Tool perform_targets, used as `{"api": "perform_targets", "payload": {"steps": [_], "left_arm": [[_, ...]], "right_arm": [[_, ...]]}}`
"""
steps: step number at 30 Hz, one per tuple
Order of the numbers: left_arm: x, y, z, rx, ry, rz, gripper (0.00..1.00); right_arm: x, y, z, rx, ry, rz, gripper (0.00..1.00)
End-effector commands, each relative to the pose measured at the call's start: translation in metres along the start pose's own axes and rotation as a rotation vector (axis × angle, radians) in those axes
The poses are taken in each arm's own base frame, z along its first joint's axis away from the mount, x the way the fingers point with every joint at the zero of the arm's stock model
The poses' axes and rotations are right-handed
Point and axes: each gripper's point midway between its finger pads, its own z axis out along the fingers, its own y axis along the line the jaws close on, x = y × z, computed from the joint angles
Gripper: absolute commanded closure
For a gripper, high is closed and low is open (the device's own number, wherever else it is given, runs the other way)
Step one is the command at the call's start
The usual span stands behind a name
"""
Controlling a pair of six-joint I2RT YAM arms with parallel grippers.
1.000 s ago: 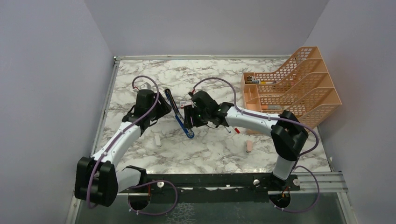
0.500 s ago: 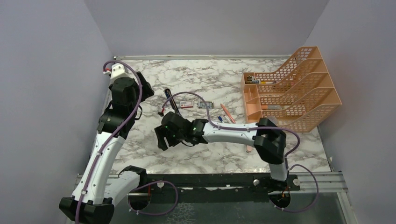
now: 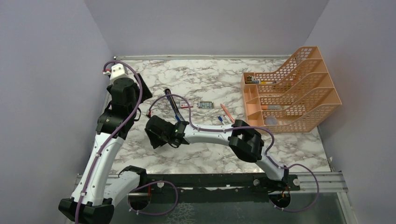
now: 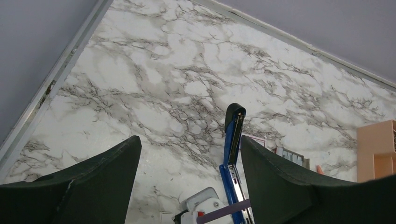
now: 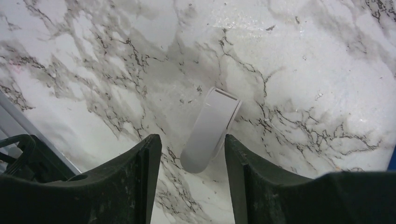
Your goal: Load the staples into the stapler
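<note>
The blue stapler [image 3: 174,111] lies opened flat on the marble table. In the left wrist view its lid [image 4: 233,128] points away and its silver channel [image 4: 237,183] shows. The staples' red-and-white sleeve [image 3: 187,103] and grey tray [image 3: 205,105] lie just right of it. Both also show in the left wrist view, the sleeve [image 4: 255,140] and the tray [image 4: 290,156]. My left gripper [image 3: 142,91] [image 4: 189,144] is open and empty, raised left of the stapler. My right gripper [image 3: 155,135] [image 5: 191,140] is open, low over a small white oblong block [image 5: 210,130] whose near end lies between the fingertips.
An orange mesh file rack [image 3: 294,91] stands at the back right. Pens [image 3: 227,114] lie right of the tray. The table's left rail [image 4: 51,88] and the grey wall run close to my left arm. My right forearm [image 3: 210,135] stretches across the table's middle.
My left arm has lifted off the stapler and pulled back to the left. My right gripper has left the stapler and swung left and nearer, over the white block.
</note>
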Motion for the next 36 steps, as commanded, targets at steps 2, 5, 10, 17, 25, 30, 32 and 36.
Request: {"api": "perform_targets", "payload": {"steps": [2,5,10,17,25,30,32,36], "left_arm": [[0.001,0.011,0.002,-0.053,-0.006,0.016,0.21],[0.003,0.009,0.004,-0.049,0.003,0.019,0.21],[0.009,0.009,0.006,-0.047,0.019,0.009,0.21],[0.022,-0.003,0.009,0.012,0.071,-0.015,0.21],[0.076,-0.040,0.017,0.210,0.265,-0.059,0.21],[0.099,-0.072,0.012,0.410,0.343,-0.106,0.22],[0.103,-0.083,0.008,0.479,0.356,-0.113,0.22],[0.112,-0.100,0.007,0.546,0.386,-0.116,0.24]], "right_arm": [[0.014,-0.012,0.011,0.103,0.033,-0.037,0.50],[0.013,-0.019,0.008,0.145,0.026,-0.036,0.55],[0.011,-0.026,0.000,0.173,0.012,-0.036,0.68],[0.010,-0.030,-0.027,0.161,0.003,-0.022,0.77],[0.011,-0.063,-0.093,0.131,-0.049,0.051,0.77],[0.005,-0.107,-0.136,0.174,-0.108,0.152,0.77],[0.008,-0.132,-0.148,0.226,-0.109,0.193,0.77],[0.027,-0.178,-0.159,0.334,-0.063,0.240,0.76]]}}
